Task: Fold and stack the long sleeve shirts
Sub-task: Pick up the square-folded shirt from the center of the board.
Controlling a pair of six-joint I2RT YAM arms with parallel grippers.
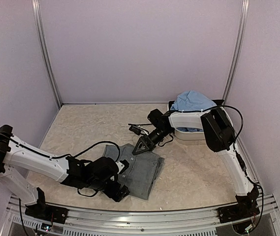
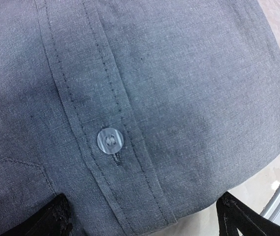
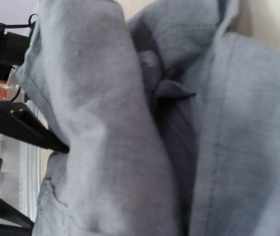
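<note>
The slate grey long sleeve shirt point(image 1: 140, 169) lies folded on the table's middle; its button placket point(image 2: 109, 140) and hem fill the left wrist view. My left gripper point(image 1: 120, 191) sits low at the shirt's near-left edge, open wide, black fingertips point(image 2: 51, 219) on either side of the hem. My right gripper point(image 1: 140, 146) is down at the shirt's far edge, jaws spread in the top view. Bunched grey cloth point(image 3: 130, 147) fills the right wrist view, with its fingers showing at the left. The light blue shirt point(image 1: 191, 102) is heaped in the basin.
A white oval basin point(image 1: 184, 133) stands at the back right, under my right arm's elbow. Pale walls enclose the table on three sides. A metal rail point(image 1: 130, 216) runs along the near edge, just on the near side of my left gripper.
</note>
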